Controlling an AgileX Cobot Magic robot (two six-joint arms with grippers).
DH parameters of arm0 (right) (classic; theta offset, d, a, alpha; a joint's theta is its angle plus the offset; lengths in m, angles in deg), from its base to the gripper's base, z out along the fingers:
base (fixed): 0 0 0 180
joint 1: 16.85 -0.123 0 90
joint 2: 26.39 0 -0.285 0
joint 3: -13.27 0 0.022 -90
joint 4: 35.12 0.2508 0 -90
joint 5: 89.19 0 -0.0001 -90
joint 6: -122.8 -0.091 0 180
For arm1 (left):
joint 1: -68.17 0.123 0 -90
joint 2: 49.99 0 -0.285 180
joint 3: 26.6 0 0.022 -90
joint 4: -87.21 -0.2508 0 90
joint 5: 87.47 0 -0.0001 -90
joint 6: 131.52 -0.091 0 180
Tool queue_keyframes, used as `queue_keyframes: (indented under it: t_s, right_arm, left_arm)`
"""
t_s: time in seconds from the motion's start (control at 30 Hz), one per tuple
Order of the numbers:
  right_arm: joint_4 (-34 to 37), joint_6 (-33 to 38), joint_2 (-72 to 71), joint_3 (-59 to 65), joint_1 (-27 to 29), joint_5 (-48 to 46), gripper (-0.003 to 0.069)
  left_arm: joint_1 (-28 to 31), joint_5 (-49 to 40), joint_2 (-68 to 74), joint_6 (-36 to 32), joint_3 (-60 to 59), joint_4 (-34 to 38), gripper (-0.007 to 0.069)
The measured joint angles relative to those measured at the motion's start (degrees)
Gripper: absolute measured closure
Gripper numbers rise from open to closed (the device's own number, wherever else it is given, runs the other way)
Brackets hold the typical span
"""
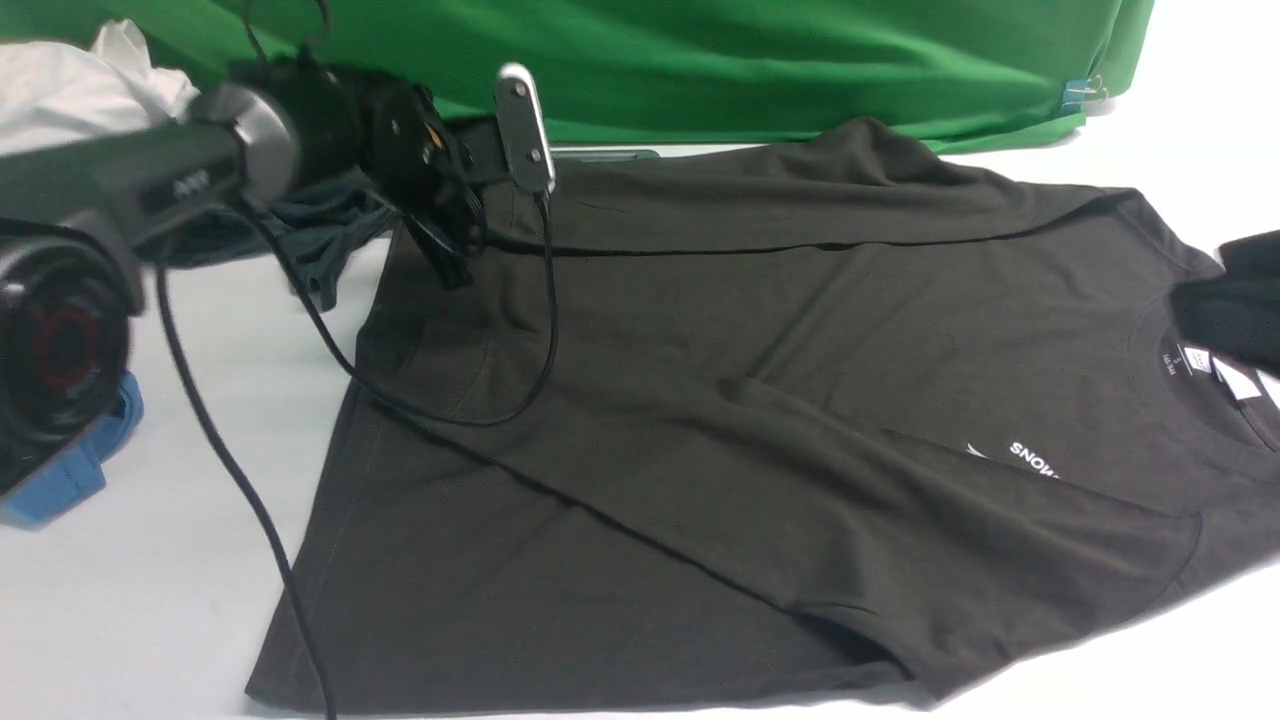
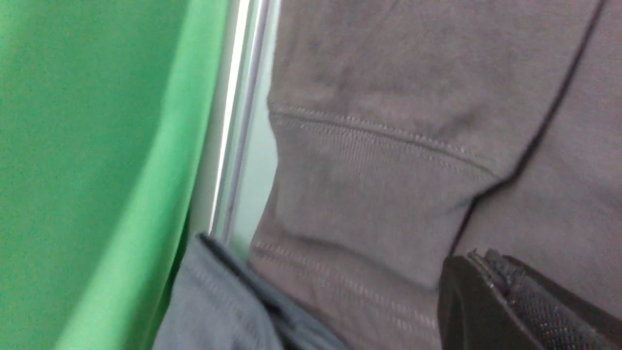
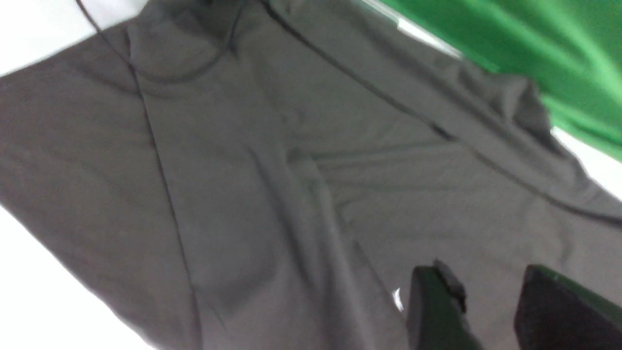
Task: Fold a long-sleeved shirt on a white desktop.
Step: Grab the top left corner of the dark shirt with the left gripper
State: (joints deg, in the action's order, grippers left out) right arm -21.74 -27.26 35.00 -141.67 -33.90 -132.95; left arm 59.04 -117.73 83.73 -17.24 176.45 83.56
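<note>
**Left gripper** [image 1: 455, 268]: jaws closed at the far-left corner of the shirt [image 1: 760, 420]; whether cloth is pinched cannot be told.
**Shirt:** lies flat on the desk [image 1: 130, 620], long axis left to right, hem left, neck right, sleeves folded in.
**Right gripper** [image 3: 486, 291]: jaws part open and empty, hovers over the shirt's neck end, where it is the nearer arm.

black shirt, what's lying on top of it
On the black shirt both its sleeves lie folded across the body, and a black cable loops over the hem end. The near sleeve covers part of the white SNOW print.
</note>
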Motion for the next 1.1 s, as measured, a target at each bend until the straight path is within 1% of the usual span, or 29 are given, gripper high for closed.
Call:
queue_keyframes:
  t_s: [0.07, 0.23, 0.33, 0.4, 0.43, 0.5, 0.53, 0.6, 0.67, 0.7, 0.77, 0.83, 0.93, 1.0, 1.03, 1.07, 1.1]
  right_arm:
    - [0.0, 0.32, 4.34, 0.0, 0.0, 1.56, 0.0418]
    - [0.3, 0.5, 13.86, -1.36, 0.0, 3.61, 0.0418]
    - [1.86, 1.07, 16.24, -2.11, 0.0, 2.07, 0.0418]
    - [2.36, 1.68, 16.31, -2.15, 0.0, 1.39, 0.0418]
    - [2.66, 2.13, 16.09, -2.23, 0.0, 0.98, 0.0418]
    - [2.72, 2.14, 15.52, -2.22, 0.0, 0.85, 0.0418]
    - [2.76, 2.14, 15.28, -2.22, 0.0, 0.79, 0.0418]
    - [2.87, 2.14, 14.89, -2.22, 0.0, 0.79, 0.0418]
    - [2.87, 2.18, 14.6, -2.22, 0.0, 0.73, 0.0418]
    - [2.87, 2.18, 14.46, -2.22, 0.0, 0.73, 0.0418]
    - [2.87, 2.18, 14.4, -2.22, 0.0, 0.73, 0.0418]
    - [2.87, 2.18, 14.28, -2.22, 0.0, 0.73, 0.0418]
    - [2.89, 2.18, 14.28, -2.22, 0.0, 0.56, 0.0418]
    - [2.89, 2.18, 14.28, -2.22, 0.0, 0.48, 0.0418]
    - [2.89, 2.18, 14.28, -2.22, 0.0, 0.49, 0.0418]
    - [2.89, 2.18, 14.28, -2.22, 0.0, 0.43, 0.0418]
    - [2.89, 2.18, 14.28, -2.22, 0.0, 0.37, 0.0418]
  left_arm:
    - [0.0, -1.85, -1.7, 0.44, 0.0, 0.16, 0.0606]
    - [0.0, -2.59, -2.68, 0.46, 0.0, 0.89, 0.0606]
    - [0.0, -1.7, -1.8, -2.2, 0.0, 3.65, 0.0586]
    - [0.0, -0.76, -0.95, -4.64, 0.0, 5.43, 0.0553]
    - [0.0, -0.03, 0.0, -7.48, 0.0, 6.65, 0.0511]
    - [0.0, 0.59, 1.65, -10.47, 0.0, 8.1, 0.0427]
    - [0.0, 0.9, 2.25, -11.12, 0.0, 8.29, 0.0402]
    - [0.0, 2.24, 3.35, -12.01, 0.0, 8.21, 0.0326]
    - [0.0, 3.77, 4.54, -12.0, 0.0, 7.61, 0.0274]
    - [0.0, 4.49, 5.09, -11.94, 0.0, 6.82, 0.0261]
    - [0.0, 5.5, 5.43, -11.94, 0.0, 5.65, 0.0258]
    - [0.0, 7.29, 5.9, -11.94, 0.0, 3.65, 0.0277]
    - [0.0, 10.05, 6.36, -10.95, 0.0, 2.25, 0.0329]
    - [0.0, 12.26, 6.63, -10.2, 0.0, 2.04, 0.0381]
    - [0.0, 12.51, 6.63, -10.2, 0.0, 2.04, 0.0386]
    - [0.0, 14.3, 6.69, -9.75, 0.0, 2.04, 0.0427]
    - [0.0, 15.52, 6.69, -9.54, 0.0, 2.03, 0.0447]
